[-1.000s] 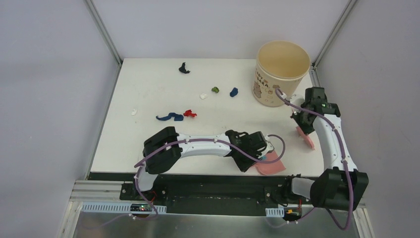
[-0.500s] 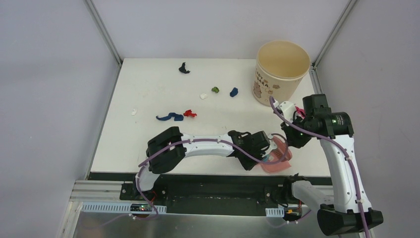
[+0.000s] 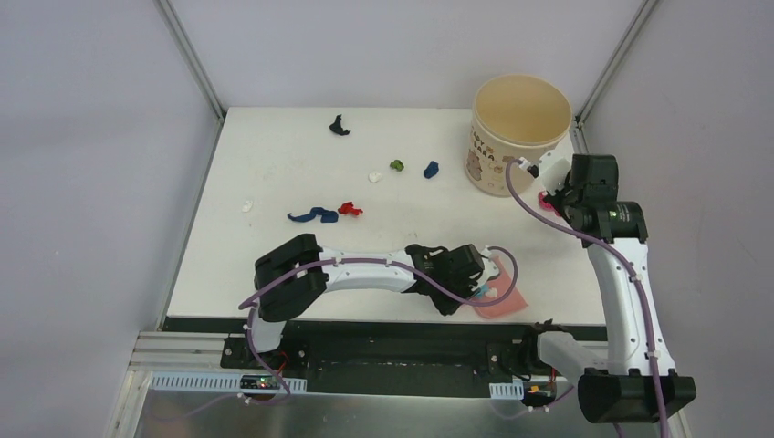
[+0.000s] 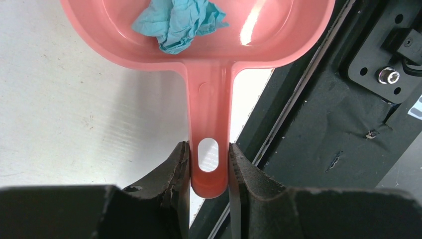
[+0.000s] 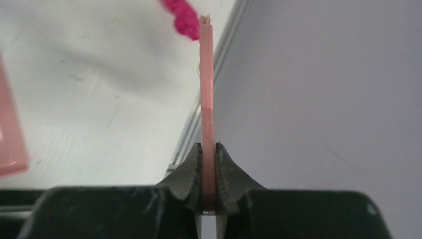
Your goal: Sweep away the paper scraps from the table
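Several paper scraps lie on the white table [image 3: 274, 265]: black [image 3: 339, 126], green [image 3: 398, 165], dark blue [image 3: 431, 169], white [image 3: 374, 177], white [image 3: 247, 206], a long blue one [image 3: 313, 215] and red [image 3: 350, 209]. My left gripper [image 3: 473, 276] [image 4: 209, 164] is shut on the handle of the pink dustpan [image 3: 505, 299] [image 4: 209, 79] at the table's front edge. A teal scrap [image 4: 179, 22] lies in the pan. My right gripper [image 3: 561, 193] [image 5: 208, 149] is shut on the pink brush [image 5: 207, 84], seen edge-on, beside the bucket.
A beige round bucket [image 3: 520, 137] stands at the back right corner. The black front edge and frame [image 4: 323, 124] lie right under the dustpan. Metal posts and grey walls close in the table on both sides. A magenta bit [image 5: 185, 20] shows by the brush's far end.
My right arm has swung the brush away from the dustpan and back up to the bucket's right side. The left gripper and dustpan have stayed about where they were.
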Controlling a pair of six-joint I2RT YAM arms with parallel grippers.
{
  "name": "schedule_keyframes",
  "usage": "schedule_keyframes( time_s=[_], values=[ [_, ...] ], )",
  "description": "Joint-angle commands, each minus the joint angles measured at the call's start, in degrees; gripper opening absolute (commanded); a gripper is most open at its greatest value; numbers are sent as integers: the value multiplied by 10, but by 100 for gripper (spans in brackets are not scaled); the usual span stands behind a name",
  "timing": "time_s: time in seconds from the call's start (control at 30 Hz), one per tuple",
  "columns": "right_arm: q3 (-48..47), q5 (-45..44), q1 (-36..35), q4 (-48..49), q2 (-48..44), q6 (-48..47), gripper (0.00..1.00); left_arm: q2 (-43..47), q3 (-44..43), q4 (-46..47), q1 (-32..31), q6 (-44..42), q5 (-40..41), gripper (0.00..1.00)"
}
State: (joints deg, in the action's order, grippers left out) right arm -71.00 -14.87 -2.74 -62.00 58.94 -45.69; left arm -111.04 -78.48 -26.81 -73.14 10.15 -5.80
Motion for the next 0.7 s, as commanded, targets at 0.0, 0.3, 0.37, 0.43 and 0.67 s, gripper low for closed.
schedule_keyframes(
  time_s=[0.0, 0.3, 0.37, 0.43, 0.67],
  values=[
    [27, -73, 9, 212, 20, -92, 0, 35, 8, 18, -2, 19, 5, 0],
    [118, -24, 27, 432, 99, -184, 0, 49, 23, 16, -2, 28, 2, 0],
    [150, -16, 39, 467, 106, -187, 0, 54, 28, 13, -2, 32, 6, 0],
    [179, -16, 41, 487, 110, -187, 0, 58, 32, 14, -2, 37, 6, 0],
    [213, 45, 32, 309, 79, -187, 0, 53, 43, 13, -2, 39, 6, 0]
  ],
)
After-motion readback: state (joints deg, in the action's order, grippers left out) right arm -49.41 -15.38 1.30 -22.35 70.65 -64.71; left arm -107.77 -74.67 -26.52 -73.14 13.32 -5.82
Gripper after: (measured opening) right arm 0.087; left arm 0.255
